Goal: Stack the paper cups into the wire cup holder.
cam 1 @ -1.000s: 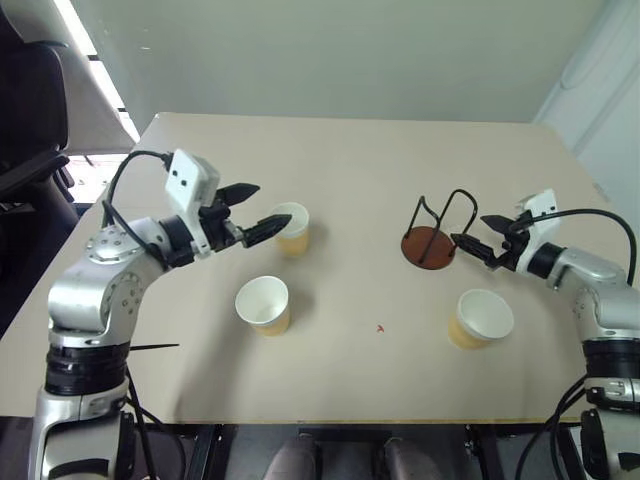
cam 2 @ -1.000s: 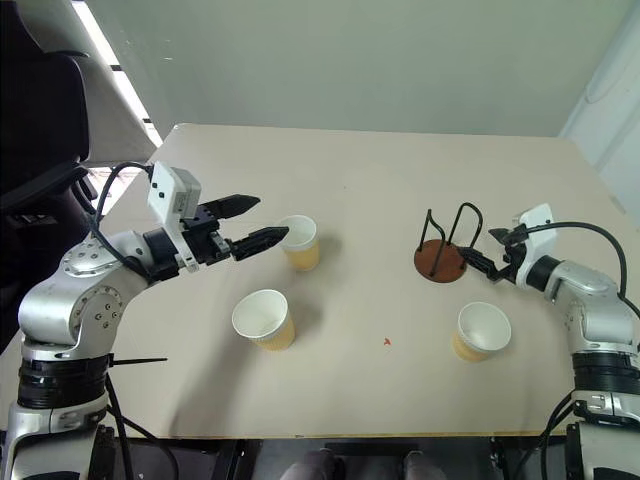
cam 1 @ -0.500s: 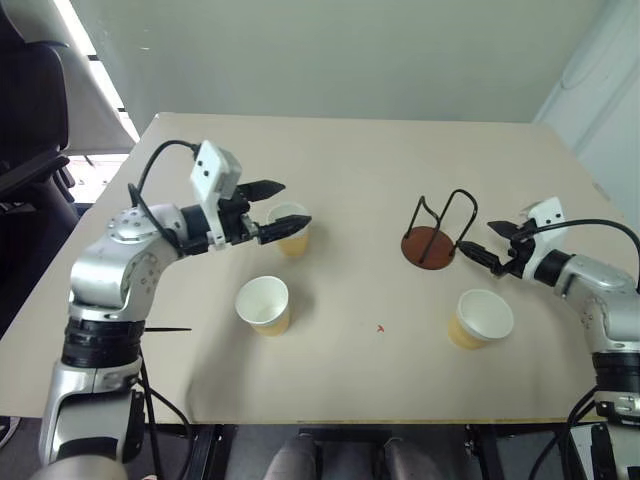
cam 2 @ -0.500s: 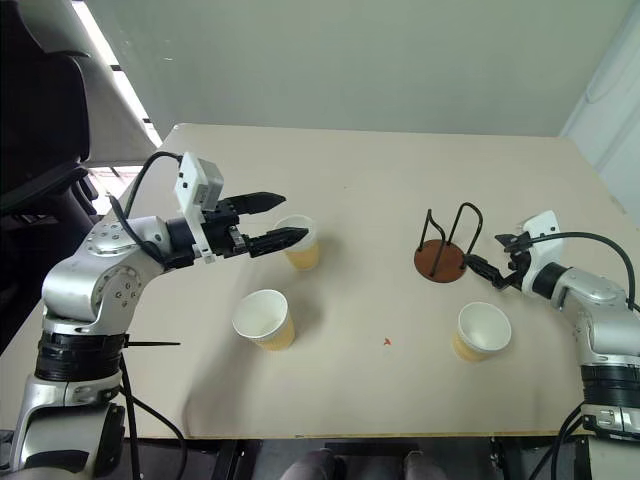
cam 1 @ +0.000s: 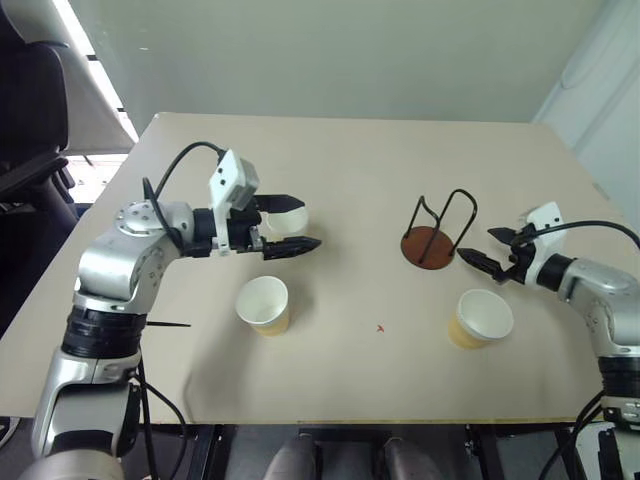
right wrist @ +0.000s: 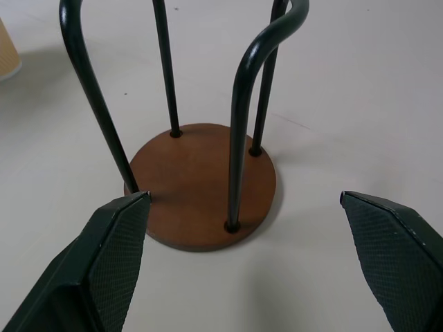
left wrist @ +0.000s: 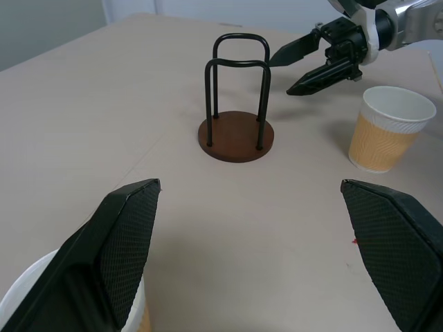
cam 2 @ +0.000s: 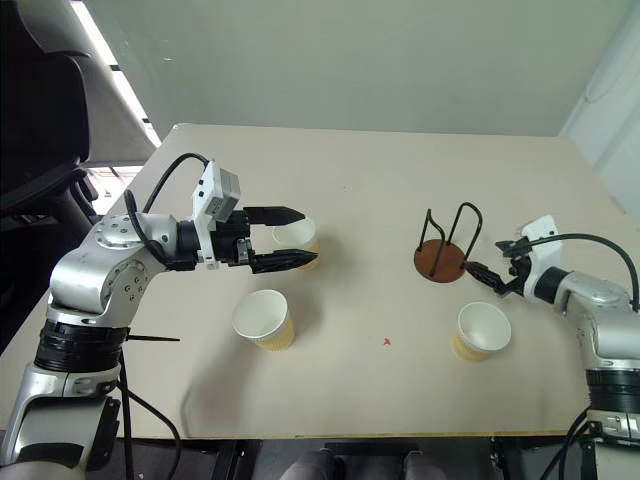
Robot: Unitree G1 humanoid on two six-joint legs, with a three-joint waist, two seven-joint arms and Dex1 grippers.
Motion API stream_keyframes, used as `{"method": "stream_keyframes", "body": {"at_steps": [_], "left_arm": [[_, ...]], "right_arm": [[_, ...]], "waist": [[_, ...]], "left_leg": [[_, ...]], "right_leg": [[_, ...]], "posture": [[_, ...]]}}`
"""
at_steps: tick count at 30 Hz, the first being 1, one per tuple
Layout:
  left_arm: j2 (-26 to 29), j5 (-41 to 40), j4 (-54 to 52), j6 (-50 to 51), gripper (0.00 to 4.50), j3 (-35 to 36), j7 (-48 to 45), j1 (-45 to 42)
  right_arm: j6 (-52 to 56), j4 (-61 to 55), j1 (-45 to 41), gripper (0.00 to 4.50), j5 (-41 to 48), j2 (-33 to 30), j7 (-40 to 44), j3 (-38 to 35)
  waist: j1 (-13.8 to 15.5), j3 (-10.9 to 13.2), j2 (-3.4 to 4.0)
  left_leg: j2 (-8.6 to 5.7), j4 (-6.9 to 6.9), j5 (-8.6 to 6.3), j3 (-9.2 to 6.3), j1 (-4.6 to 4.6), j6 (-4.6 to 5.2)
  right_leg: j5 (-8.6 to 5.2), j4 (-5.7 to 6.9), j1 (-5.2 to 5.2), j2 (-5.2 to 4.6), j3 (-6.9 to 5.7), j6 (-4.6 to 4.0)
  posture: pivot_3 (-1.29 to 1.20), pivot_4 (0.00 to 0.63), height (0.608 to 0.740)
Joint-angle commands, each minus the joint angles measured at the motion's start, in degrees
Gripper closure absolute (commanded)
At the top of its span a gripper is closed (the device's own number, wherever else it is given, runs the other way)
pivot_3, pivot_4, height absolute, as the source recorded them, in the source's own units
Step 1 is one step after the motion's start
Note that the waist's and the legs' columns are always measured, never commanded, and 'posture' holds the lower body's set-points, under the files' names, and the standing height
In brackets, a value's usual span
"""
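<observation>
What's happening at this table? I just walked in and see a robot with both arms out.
The robot is about to stack paper cups into the wire cup holder, which stands empty. Its left gripper is open in the air near the far cup, not closed on it. The right gripper is open beside the holder, holding nothing. A second cup and a third cup stand upright on the table.

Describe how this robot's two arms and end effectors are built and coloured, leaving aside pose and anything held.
Both arms have silver-grey metal shells with black joint rings. Each wrist carries a white camera block and a looping black cable. The left end effector and the right end effector each have two black tapered fingers, whose inner faces are cross-hatched.
</observation>
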Motion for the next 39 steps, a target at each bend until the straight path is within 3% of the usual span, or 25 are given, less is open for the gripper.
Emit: {"method": "stream_keyframes", "body": {"at_steps": [1,15,18,29,39], "left_arm": [[0.40,0.02,-1.03,-0.62,0.02,0.92,-0.30,-1.02],[0.97,0.18,-1.52,-0.36,0.02,1.65,0.48,-0.14],[1.11,0.22,-1.43,-0.34,0.00,1.53,0.30,-0.08],[3.63,-0.41,-2.66,1.32,0.00,-0.92,-4.86,0.16],[7.46,-4.18,-8.92,5.76,0.00,-1.68,-10.87,0.54]], "right_arm": [[-0.07,1.06,-2.64,0.00,-0.38,0.74,0.06,0.75],[-2.81,8.92,-8.22,0.00,-3.14,2.45,1.99,3.93],[-2.79,8.92,-8.03,0.63,-3.22,2.64,2.11,3.83],[-0.13,4.31,-6.19,4.48,-1.58,1.36,4.65,3.37],[7.55,-11.27,-3.44,4.48,2.87,-1.74,9.46,4.01]], "waist": [[-0.05,0.00,0.00],[0.06,0.00,0.00],[0.07,0.00,0.00],[0.04,0.00,0.00],[0.01,0.00,0.00]], "left_leg": [[0.00,0.00,0.00,0.00,0.00,0.00],[0.00,-0.01,0.00,-0.03,-0.04,0.00],[0.00,-0.01,0.00,-0.03,-0.05,0.00],[0.00,-0.02,0.00,-0.03,-0.05,0.00],[0.00,-0.02,0.00,-0.05,-0.10,0.00]], "right_leg": [[0.00,-0.01,-0.01,0.00,0.00,0.00],[0.00,0.00,-0.03,0.00,-0.02,0.00],[0.00,0.00,-0.03,0.00,-0.02,0.00],[0.00,0.00,-0.03,0.00,-0.02,0.00],[0.00,-0.06,-0.04,0.00,-0.04,0.00]], "posture": [[0.00,0.150,0.740],[0.00,0.150,0.740],[0.00,0.150,0.740],[0.00,0.150,0.740],[0.00,0.150,0.740]]}}
